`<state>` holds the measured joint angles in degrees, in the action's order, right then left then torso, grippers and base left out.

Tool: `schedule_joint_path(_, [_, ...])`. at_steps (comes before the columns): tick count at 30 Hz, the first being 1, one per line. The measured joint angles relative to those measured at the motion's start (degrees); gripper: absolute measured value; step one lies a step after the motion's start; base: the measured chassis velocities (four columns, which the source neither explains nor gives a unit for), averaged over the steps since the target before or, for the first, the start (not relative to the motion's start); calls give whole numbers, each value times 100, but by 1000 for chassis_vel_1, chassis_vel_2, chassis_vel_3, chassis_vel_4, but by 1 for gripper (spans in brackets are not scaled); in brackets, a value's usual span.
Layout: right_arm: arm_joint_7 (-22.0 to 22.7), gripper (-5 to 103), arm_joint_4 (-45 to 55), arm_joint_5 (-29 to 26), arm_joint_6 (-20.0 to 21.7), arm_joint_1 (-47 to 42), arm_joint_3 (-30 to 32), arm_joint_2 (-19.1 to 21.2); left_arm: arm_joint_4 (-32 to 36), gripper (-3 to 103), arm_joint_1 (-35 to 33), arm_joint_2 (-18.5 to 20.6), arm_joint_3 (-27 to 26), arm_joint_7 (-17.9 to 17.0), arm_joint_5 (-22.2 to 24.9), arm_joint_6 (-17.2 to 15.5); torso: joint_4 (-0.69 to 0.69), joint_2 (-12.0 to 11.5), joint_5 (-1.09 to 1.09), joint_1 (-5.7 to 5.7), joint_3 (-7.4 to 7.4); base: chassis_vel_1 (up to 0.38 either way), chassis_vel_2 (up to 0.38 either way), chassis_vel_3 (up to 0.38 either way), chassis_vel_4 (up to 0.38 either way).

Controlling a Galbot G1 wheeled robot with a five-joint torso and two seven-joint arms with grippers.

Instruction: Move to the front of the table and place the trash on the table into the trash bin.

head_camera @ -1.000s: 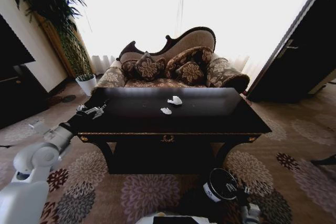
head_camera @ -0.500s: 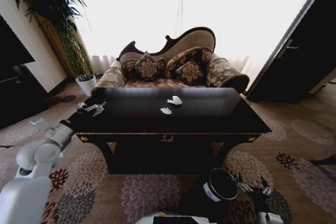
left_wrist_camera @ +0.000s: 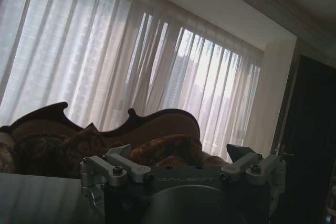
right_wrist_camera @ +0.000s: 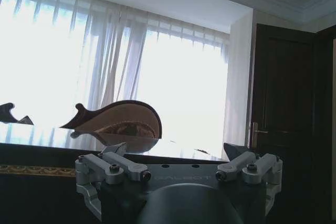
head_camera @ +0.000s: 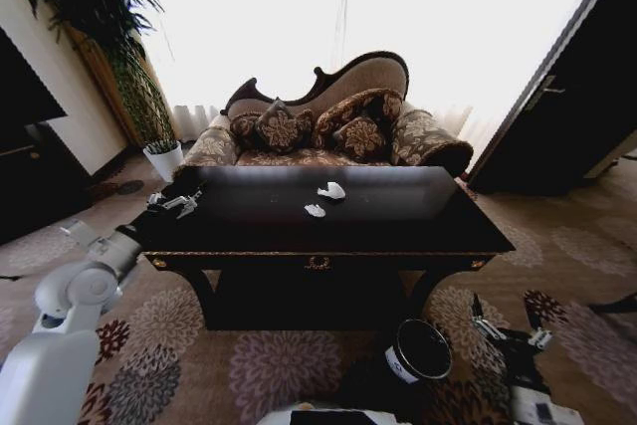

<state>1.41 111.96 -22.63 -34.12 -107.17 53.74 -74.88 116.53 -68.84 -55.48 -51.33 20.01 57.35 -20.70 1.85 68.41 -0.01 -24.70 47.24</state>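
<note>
The table (head_camera: pixel 398 231) stands straight ahead, its glossy black top catching the window light. Two white crumpled bits of trash lie near its middle, one farther back (head_camera: pixel 331 189) and one closer (head_camera: pixel 315 210). On the carpet below the table's front right sits the black trash bin (head_camera: pixel 423 348) with a white label. My left gripper (head_camera: pixel 173 204) hovers open over the table's left end, well left of the trash; it (left_wrist_camera: pixel 181 150) holds nothing. My right gripper (head_camera: pixel 509 325) is open low down, just right of the bin, and it (right_wrist_camera: pixel 176 149) is empty, facing the table's front edge (right_wrist_camera: pixel 31 170).
A patterned sofa (head_camera: pixel 328 126) with cushions stands behind the table against bright curtains. A tall plant (head_camera: pixel 119 57) and a white pot (head_camera: pixel 165 159) are at the back left, a dark cabinet (head_camera: pixel 25 146) on the left, a dark door (head_camera: pixel 577 97) on the right. Flowered carpet surrounds the table.
My right arm has risen from the view's bottom edge and swung right, from beside the bin to clear of it. The left gripper crept slightly farther along the table's left end.
</note>
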Motion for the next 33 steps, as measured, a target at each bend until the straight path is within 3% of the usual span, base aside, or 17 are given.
schedule_joint_path(3, [10,100,417,-136,188,9,-95,69,6,100,-17,-19,12,-4,-11,0,1,0,0,0,0,0,0,0,0])
schedule_joint_path(8, [270,100,1267,-666,1245,539,-515,424,73,100,-113,-25,4,-21,-38,0,0,0,1,0,0,0,0,0,0])
schedule_joint_path(9, [270,100,1267,-666,1245,539,-515,424,73,100,-113,-25,4,-21,-38,0,0,0,1,0,0,0,0,0,0])
schedule_joint_path(11, [390,100,1539,-920,1710,882,-734,690,140,100,-179,-18,-36,-48,-32,-10,-1,0,1,0,1,0,0,0,0])
schedule_joint_path(14, [430,100,1723,-1154,2077,1269,-935,1124,230,100,-270,36,-107,-61,-14,-21,-3,-1,1,-1,1,0,0,0,0])
schedule_joint_path(19, [503,100,1731,-1229,2287,1443,-935,1421,203,100,-144,161,49,-64,-8,-34,0,-1,1,0,0,0,0,0,0])
schedule_joint_path(22, [809,100,1671,-1324,2748,1798,-1110,1751,205,100,-58,159,186,-87,-10,-69,2,-1,2,0,1,0,0,0,0])
schedule_joint_path(27, [891,100,1468,-1397,3155,2403,-1496,2096,289,100,-103,25,227,-112,-57,-106,1,-1,1,-1,1,0,0,0,0])
schedule_joint_path(33, [883,100,845,-1645,3149,3250,-2149,2711,338,100,-238,-2,224,-110,-145,-110,-1,-1,3,0,1,0,0,0,0])
